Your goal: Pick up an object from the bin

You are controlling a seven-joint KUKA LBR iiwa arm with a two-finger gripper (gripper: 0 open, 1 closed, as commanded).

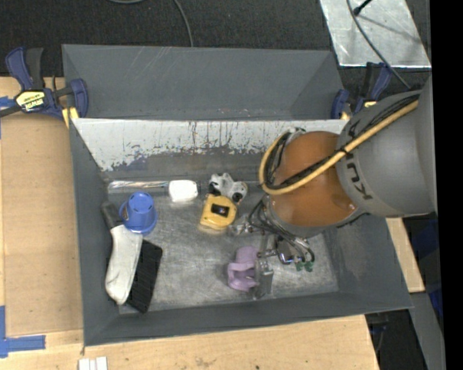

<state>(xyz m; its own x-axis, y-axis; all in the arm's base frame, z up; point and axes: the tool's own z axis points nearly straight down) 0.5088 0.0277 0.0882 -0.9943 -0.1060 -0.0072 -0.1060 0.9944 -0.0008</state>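
Note:
My gripper (pixel 264 272) hangs low in the front right part of the bin, under the arm's orange dome. A small lilac plastic piece (pixel 241 269) lies right against its left side on the bin floor; whether it is gripped I cannot tell. A yellow tape measure (pixel 217 213) rests a little behind and left of the gripper. Beyond that sits a small white-and-black part (pixel 228 186). A small green-tipped item (pixel 303 265) shows just right of the gripper.
Along the left side lie a blue cup (pixel 140 213) and a white brush with black bristles (pixel 147 278). A clear tube with a white cap (pixel 181 191) lies near the back wall. The arm covers the bin's right side.

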